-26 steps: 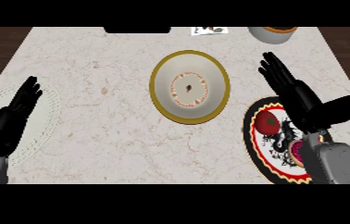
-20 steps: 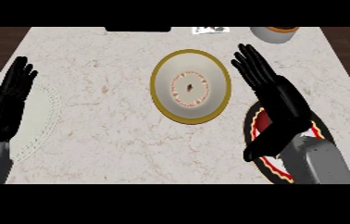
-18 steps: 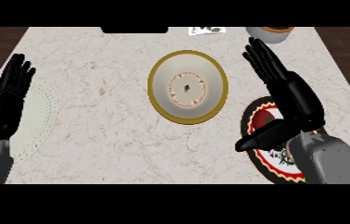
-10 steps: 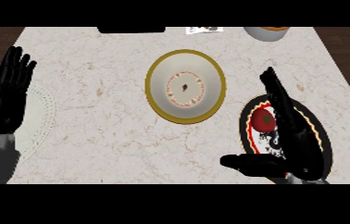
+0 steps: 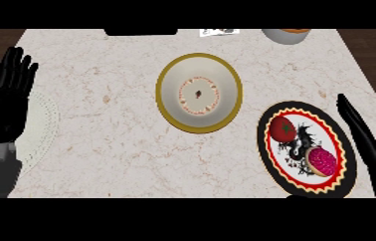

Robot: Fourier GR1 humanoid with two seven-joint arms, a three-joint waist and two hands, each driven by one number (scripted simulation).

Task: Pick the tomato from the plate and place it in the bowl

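A marble-patterned counter (image 5: pixel 110 130) is seen from steeply above. Near its middle a gold-rimmed bowl (image 5: pixel 199 93) is set, cream inside, with a ring of small reddish marks and a dark spot at the centre. To the right and nearer the lower edge, a black-rimmed plate (image 5: pixel 273 158) with a red and yellow zigzag border is placed. The tomato (image 5: pixel 283 129) is found on the upper left part of this plate, red with a dark stem mark, and it is touched by neither hand. On the same plate, lower right, a round pink-topped pastry (image 5: pixel 322 161) is laid, and a black painted figure is shown between the two.

The right hand (image 5: pixel 357 128) is seen at the right edge, just beside the plate's outer rim; only long straight black fingers are shown, held close together and closed on nothing. The left hand (image 5: pixel 15 93) is shown at the left edge, resting, with fingers straight, pointed upward and slightly spread. Beside it a pale plate (image 5: pixel 40 128) with a dotted rim is partly hidden by that hand.

At the far edge of the counter a grey bowl (image 5: pixel 286 35) with orange contents, a small printed card (image 5: pixel 220 32) and a flat black object (image 5: pixel 141 31) are cut off by the view.
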